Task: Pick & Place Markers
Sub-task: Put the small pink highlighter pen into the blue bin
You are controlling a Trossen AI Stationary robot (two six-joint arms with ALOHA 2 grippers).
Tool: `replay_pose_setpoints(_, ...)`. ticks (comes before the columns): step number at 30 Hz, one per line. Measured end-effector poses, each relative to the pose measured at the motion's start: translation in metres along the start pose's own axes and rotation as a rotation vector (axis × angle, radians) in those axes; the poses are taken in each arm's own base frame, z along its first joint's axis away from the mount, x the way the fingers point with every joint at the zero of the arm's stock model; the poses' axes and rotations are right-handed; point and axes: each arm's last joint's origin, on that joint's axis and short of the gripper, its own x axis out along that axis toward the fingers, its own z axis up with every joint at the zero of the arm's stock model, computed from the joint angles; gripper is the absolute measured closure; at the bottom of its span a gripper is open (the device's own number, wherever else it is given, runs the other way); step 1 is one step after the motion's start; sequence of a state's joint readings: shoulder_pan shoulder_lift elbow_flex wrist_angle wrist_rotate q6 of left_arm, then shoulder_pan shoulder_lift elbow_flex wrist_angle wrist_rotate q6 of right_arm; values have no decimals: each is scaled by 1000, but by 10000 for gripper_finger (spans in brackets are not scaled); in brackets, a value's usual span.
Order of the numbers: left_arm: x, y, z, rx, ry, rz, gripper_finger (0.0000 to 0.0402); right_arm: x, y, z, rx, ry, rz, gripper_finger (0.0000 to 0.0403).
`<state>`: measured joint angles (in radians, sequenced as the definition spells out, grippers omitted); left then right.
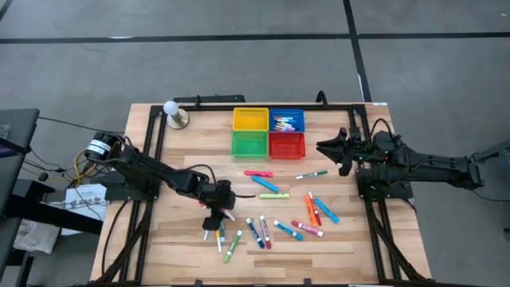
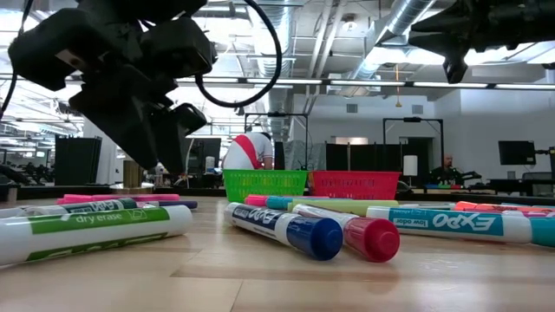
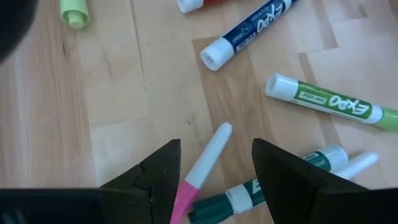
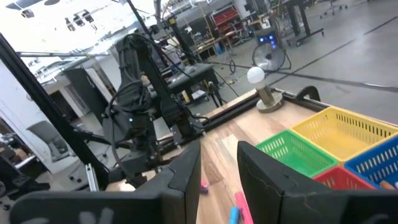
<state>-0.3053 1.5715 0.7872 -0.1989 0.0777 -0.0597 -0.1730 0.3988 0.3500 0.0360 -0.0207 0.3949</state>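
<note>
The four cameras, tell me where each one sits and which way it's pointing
High view: above the table, looking straight down; both arms, the left pincer over the markers.
Low view: at tabletop height, looking level past markers to the green basket; arms enter from above.
Left wrist view: on the left arm, looking down; open fingers straddle a pink-and-white marker.
Right wrist view: on the right arm, looking across the table; its fingers show.
Shared: high and right wrist views both show the yellow basket.

The markers (image 2: 434, 223) read "EXPO"; a green one (image 2: 87, 227) "dry erase".
</note>
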Motion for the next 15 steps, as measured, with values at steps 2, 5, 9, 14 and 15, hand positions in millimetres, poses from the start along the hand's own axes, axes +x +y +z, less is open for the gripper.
replay_pose_setpoints(2, 2, 0, 0, 2, 2, 2, 204, 0, 0, 0, 0, 0, 0, 308)
replay_pose_setpoints(5, 5, 0, -1, 5, 11, 5, 204, 0, 0, 0, 0, 0, 0, 308)
replay_pose_setpoints(9, 13, 2, -8, 5, 46, 15, 204, 0, 0, 0, 0, -1, 1, 308)
replay_pose_setpoints(14, 24, 4, -14, 18, 86, 52, 204, 0, 0, 0, 0, -1, 1, 308)
replay_pose_setpoints(15, 26, 4, -15, 18, 93, 52, 204, 0, 0, 0, 0, 0, 1, 308)
